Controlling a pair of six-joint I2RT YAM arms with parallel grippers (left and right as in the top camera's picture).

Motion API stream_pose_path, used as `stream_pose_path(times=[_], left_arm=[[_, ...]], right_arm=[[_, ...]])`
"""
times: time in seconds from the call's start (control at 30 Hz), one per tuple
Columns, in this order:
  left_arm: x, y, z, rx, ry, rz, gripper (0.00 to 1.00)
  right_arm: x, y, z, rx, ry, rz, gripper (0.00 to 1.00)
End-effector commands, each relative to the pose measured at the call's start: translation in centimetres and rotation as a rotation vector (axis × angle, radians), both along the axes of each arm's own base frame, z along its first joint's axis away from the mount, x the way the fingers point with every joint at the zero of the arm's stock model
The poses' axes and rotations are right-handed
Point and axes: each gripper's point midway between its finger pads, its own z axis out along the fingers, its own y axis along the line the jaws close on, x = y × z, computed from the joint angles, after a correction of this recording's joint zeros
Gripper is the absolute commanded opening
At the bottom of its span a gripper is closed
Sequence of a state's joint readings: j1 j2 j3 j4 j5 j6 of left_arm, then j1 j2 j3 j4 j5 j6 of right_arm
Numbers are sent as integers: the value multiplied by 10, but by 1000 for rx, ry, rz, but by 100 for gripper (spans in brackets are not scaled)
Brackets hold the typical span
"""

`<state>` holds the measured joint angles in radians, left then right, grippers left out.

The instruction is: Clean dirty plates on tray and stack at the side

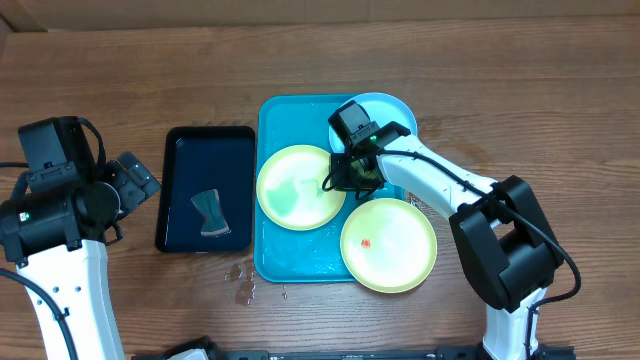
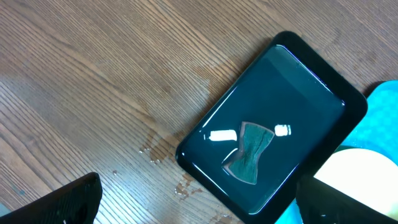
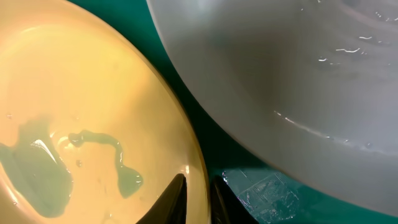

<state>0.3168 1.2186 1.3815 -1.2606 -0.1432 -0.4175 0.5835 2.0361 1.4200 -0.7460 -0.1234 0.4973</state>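
Note:
The turquoise tray (image 1: 268, 250) holds three plates. A pale yellow-green plate (image 1: 295, 190) with a wet green smear lies on its left half. A light blue plate (image 1: 392, 106) is at the tray's far right corner, and another yellow-green plate (image 1: 395, 250) with a red speck hangs over the near right edge. My right gripper (image 1: 345, 178) is part open around the left plate's right rim. In the right wrist view its gripper (image 3: 200, 200) has one finger inside that plate (image 3: 81, 93) and one outside. My left gripper (image 2: 205, 205) stands open and empty over the wood.
A smaller black tray (image 1: 170, 190) lies left of the turquoise one, holding a grey-green bow-tie shaped piece (image 2: 249, 152) in shallow water. Water drops (image 1: 240, 280) dot the table by the trays' near corners. The left arm (image 1: 60, 200) stands at the table's left.

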Motion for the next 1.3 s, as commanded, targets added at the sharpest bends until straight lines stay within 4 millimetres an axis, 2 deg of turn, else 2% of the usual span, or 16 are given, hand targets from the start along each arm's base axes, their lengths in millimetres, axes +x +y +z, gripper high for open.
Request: stream_pose_path(times=[0.0,0.27,0.3,0.33,0.4,0.57,0.8,0.93,1.27], left_arm=[[2,3,7,7,-21,22,100],[2,3,7,7,-21,22,100],[2,3,7,7,-21,22,100],[2,3,7,7,-21,22,100],[2,3,7,7,-21,22,100],[2,3,7,7,-21,22,100],[2,3,7,7,-21,22,100],[2,3,7,7,-21,22,100],[2,3,7,7,-21,22,100]], right_arm=[[-1,4,-2,8,-3,6,15],[-3,2,-16,-8,21,6,15],[-3,2,-19,-11,26,6,12],[-3,2,-20,-10,25,6,4],[-1,3,-18,-5,20,6,4],[5,9,4,19,1,8,4],[17,9,56,47,-42,-6,4],[20,11,80,61,-65,-6,4],[20,14,113,72,-80,0,4]])
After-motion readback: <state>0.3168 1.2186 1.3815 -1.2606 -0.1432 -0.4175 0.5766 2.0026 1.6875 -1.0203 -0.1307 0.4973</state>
